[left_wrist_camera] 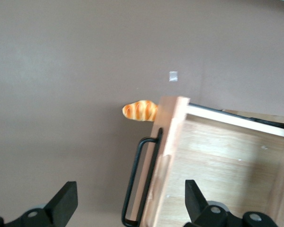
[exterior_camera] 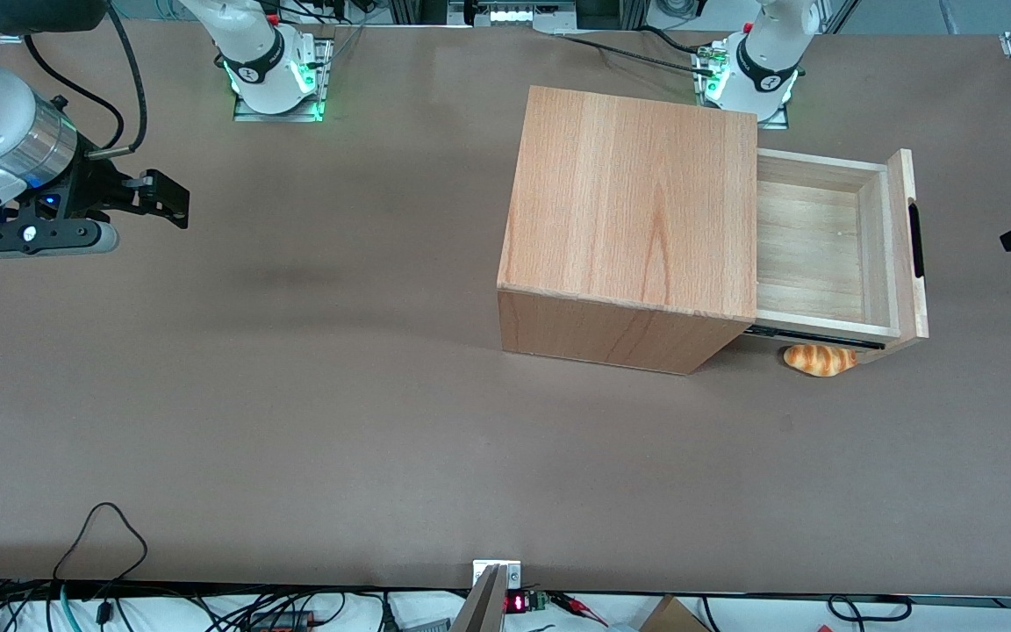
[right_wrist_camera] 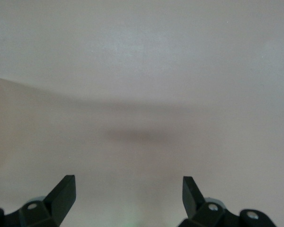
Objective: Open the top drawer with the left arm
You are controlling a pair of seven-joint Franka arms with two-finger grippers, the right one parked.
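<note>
the left arm's gripper is wide open and holds nothing. it hangs in the air above the drawer's black bar handle, not touching it. the top drawer is pulled out of the big wooden cabinet toward the working arm's end of the table. a small toy bread lies just beside the drawer, nearer the front camera.
</note>
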